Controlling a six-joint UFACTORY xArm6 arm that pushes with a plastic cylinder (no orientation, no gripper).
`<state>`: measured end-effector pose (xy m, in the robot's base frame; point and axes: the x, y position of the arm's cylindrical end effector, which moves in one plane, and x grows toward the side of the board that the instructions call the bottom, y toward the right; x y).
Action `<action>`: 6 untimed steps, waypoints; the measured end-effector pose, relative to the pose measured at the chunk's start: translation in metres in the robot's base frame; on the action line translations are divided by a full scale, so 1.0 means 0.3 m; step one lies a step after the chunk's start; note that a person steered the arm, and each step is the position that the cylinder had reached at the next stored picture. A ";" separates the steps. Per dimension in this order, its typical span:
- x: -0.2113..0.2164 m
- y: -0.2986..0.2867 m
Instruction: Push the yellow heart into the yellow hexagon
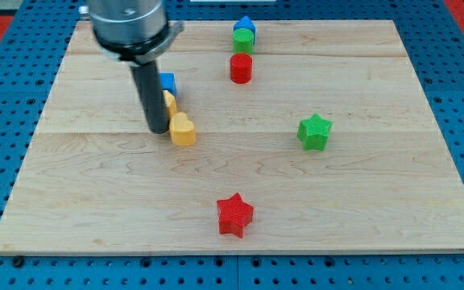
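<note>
My tip (159, 130) touches the yellow heart (183, 129) from the view's left; no hand exists. I should push around toward the half-hidden yellow hexagon (170, 102).

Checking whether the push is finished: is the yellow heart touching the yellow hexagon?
Cannot tell. In the camera view the yellow heart sits right by the yellow hexagon, but my tip and rod cover most of the hexagon, hiding any contact or gap.
</note>
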<state>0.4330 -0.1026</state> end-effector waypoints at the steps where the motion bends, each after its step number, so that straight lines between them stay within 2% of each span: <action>1: 0.238 -0.090; 2: 0.236 0.125; 3: 0.078 0.283; 5: 0.067 0.023; 6: 0.074 0.159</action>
